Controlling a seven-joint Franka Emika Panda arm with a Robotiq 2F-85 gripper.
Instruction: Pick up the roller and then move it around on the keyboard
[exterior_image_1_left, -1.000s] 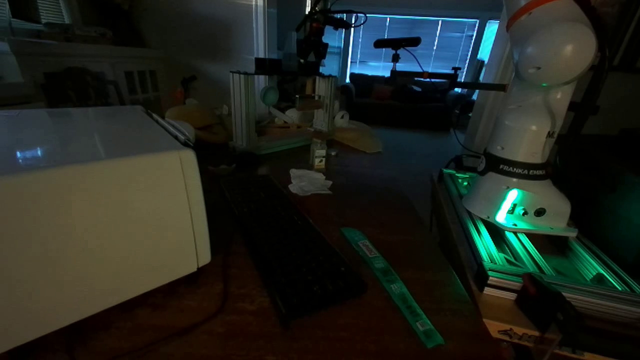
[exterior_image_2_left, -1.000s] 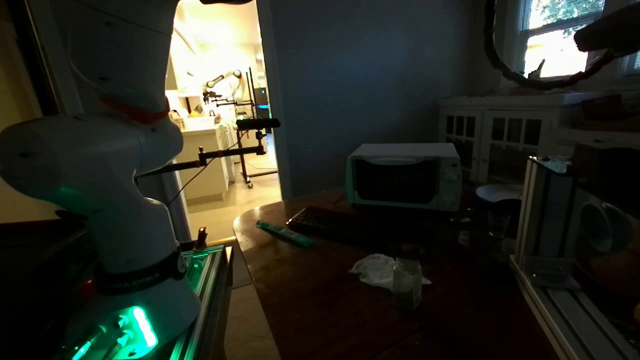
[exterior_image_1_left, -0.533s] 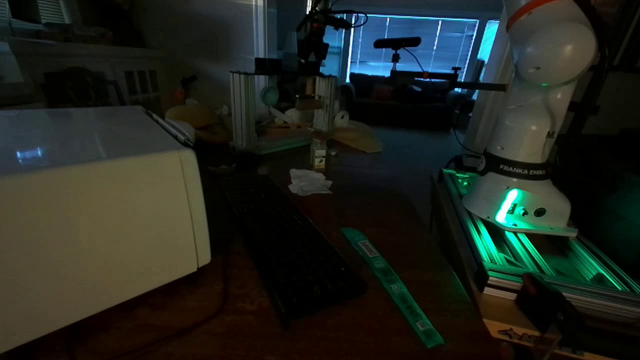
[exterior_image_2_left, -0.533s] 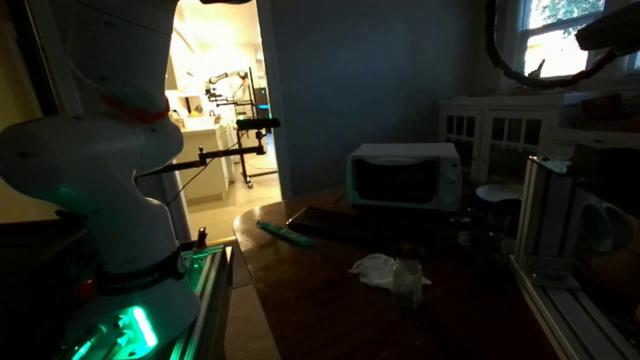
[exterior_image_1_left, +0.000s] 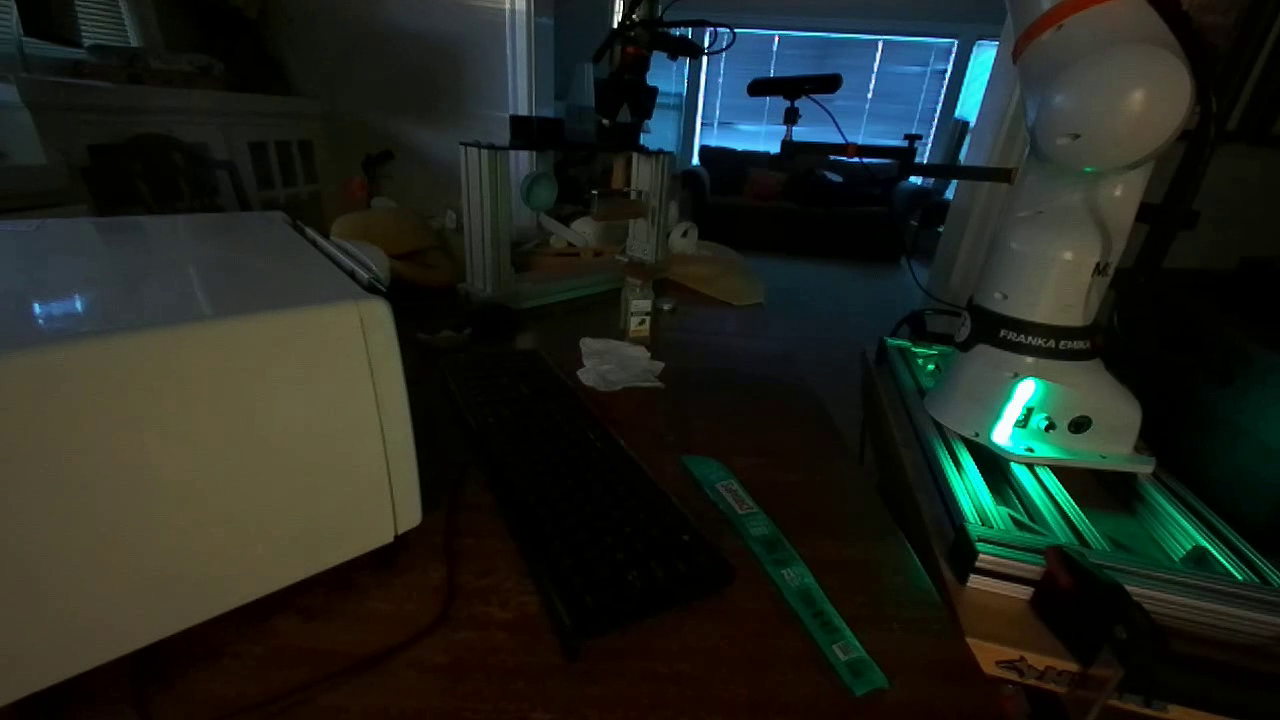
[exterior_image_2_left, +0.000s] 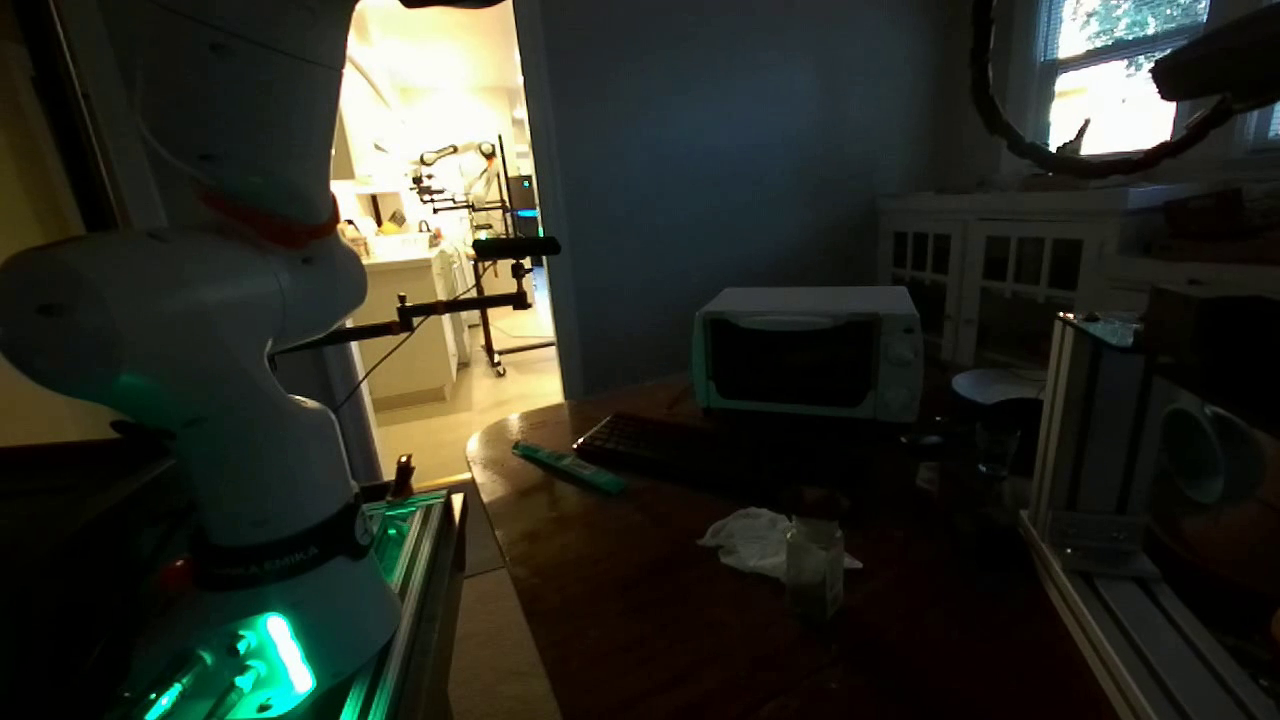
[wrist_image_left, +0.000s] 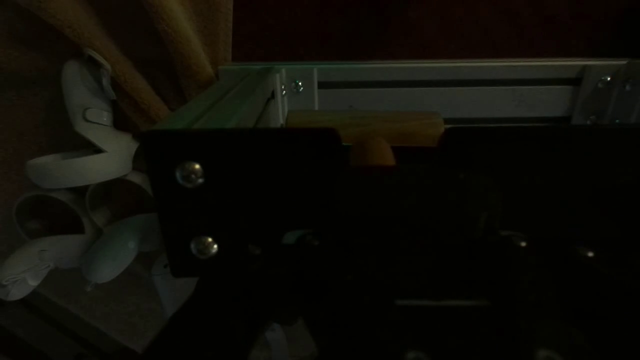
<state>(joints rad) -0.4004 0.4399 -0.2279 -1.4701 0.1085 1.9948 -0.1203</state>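
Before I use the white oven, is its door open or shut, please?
Shut: in an exterior view, the oven door stands upright across the front.

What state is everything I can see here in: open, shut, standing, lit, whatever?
Thin rectangular black keyboard: lying flat.
Tan T-shaped roller: off the keyboard, partly hidden.
Black robot gripper: partly open; holding the roller.
Long green strip: lying flat beside the keyboard.
White boxy toaster oven: shut.
Thin white sheet: crumpled.
Small clear bottle: upright.
Slim green light bar: glowing.
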